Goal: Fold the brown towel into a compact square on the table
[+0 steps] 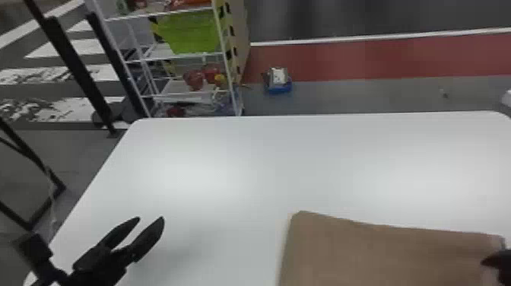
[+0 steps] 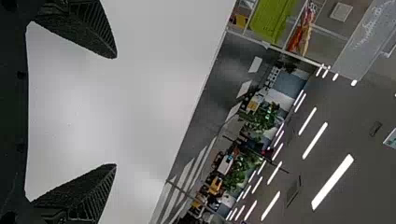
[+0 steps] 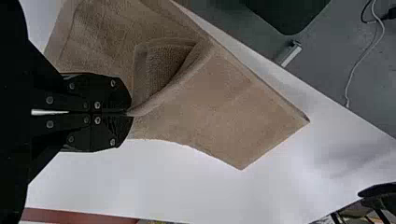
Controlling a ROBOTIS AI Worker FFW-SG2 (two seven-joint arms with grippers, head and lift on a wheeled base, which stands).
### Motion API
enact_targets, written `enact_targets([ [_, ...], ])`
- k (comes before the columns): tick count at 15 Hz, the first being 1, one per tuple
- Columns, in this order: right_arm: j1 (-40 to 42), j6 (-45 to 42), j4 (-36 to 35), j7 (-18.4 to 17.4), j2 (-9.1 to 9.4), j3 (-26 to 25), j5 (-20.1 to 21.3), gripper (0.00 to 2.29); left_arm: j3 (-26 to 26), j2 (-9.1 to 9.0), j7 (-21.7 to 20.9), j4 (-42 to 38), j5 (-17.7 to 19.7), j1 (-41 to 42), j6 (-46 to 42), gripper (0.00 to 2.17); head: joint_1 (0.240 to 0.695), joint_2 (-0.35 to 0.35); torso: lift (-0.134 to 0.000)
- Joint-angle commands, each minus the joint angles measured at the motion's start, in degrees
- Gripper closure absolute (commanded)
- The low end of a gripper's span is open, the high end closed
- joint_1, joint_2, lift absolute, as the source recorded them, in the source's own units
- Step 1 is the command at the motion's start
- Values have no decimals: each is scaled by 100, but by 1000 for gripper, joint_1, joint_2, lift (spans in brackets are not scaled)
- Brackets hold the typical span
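In the head view, the brown towel lies on the white table at the near right. My right gripper is at the towel's right edge. The right wrist view has the right gripper shut on a raised part of the towel, which is folded over beside the fingers. My left gripper is over the near left of the table, apart from the towel, open and holding nothing. In the left wrist view, the left gripper has its two fingers wide apart above the white surface.
Beyond the table's far left edge stands a white wire shelf with a green bin. A blue and silver object sits on the floor past the far edge. Black metal frames stand left of the table.
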Motion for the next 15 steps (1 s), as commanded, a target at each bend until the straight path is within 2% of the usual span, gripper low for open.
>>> enact_targets([
  [1,-175,-145,408,19,3,148,184,1565,-25,-15,9,47,-34,-13,-6,46,695,157,-134],
  [6,-394,-250,575,19,-6,271,289,1565,-16,-15,26,65,-34,-21,-6,46,695,149,-134],
  [8,-412,-250,513,19,-6,122,149,1565,-42,-15,26,108,-87,-74,-6,46,695,153,-134],
  [10,-333,-250,302,19,-15,-238,-159,1565,-77,-15,35,144,-131,-118,-6,46,695,150,-134],
  [12,-307,-268,311,19,-41,-528,-300,1565,-139,-15,44,188,-192,-171,-6,46,695,127,-134],
  [15,-104,-566,601,19,-41,-502,-133,1565,-209,-15,44,284,-289,-250,-6,46,695,89,-134],
])
